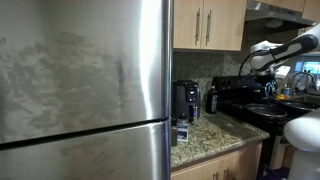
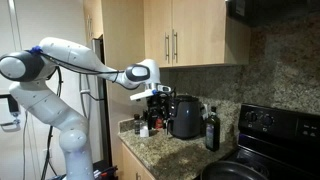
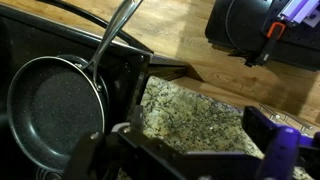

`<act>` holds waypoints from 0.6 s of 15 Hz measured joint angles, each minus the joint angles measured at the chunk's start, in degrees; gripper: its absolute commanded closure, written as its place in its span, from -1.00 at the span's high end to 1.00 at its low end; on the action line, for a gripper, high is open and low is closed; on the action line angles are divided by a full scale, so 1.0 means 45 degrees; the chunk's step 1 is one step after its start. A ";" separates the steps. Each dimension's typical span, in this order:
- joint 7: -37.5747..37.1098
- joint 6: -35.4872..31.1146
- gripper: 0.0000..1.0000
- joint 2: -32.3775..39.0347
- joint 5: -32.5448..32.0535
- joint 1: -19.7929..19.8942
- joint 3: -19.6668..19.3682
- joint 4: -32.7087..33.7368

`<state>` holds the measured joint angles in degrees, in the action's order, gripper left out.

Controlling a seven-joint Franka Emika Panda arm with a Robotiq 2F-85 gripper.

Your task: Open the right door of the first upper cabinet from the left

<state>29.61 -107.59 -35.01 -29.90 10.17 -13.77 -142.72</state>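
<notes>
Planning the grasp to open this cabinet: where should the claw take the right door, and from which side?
I'd grip the slim vertical bar handle near the left edge of the right door, coming straight at the front, with the claw closing across the bar. The shut panel is flat, so nothing else offers a hold.

The upper cabinet [image 2: 190, 15] hangs on the wall, light-tan wood with two doors, and shows in both exterior views. Its right door [image 2: 205, 32] is shut, flush with its twin: a flat panel with a slim upright silver bar handle [image 2: 176, 45] near its left edge.
</notes>
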 measured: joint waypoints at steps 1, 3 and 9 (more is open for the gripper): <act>-0.0002 0.0000 1.00 0.0000 0.0000 0.0000 0.0000 0.0000; -0.0056 -0.0030 1.00 -0.0040 0.0036 -0.0012 -0.0012 -0.0008; -0.0377 -0.0065 1.00 -0.0221 0.0139 -0.0056 -0.0077 -0.0014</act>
<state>27.91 -107.88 -36.00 -29.28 9.91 -14.12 -142.78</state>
